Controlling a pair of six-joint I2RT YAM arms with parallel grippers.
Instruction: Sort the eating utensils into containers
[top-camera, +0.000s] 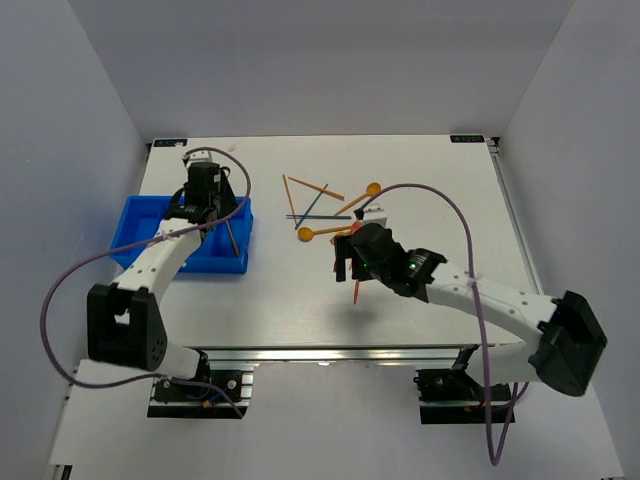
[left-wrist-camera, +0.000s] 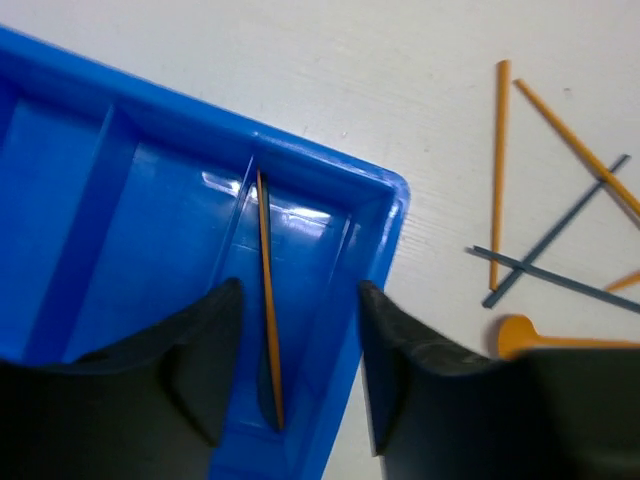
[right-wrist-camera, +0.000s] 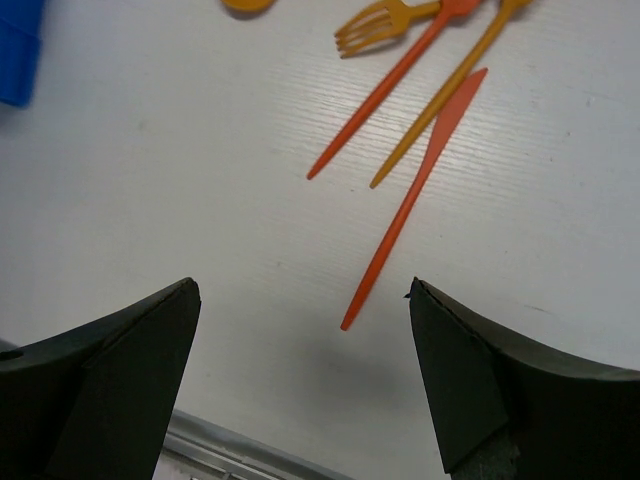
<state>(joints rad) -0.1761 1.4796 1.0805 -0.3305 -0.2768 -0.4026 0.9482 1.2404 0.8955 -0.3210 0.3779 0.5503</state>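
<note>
No writing or label can be read.

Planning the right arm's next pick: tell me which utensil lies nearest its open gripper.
The red knife: its handle tip reaches closest to the right gripper; the orange fork, the red handle and the orange handle end farther off.

The white tabletop (top-camera: 300, 300) carries a blue bin (top-camera: 140, 215) at the middle left of the top view. At upper centre, orange sticks (top-camera: 289, 195) and dark blue sticks (top-camera: 312, 205) lie crossed, with an orange spoon (top-camera: 306, 234) just below them. The right wrist view shows a red knife (right-wrist-camera: 415, 195) lying flat near an orange fork (right-wrist-camera: 375, 28).
</note>
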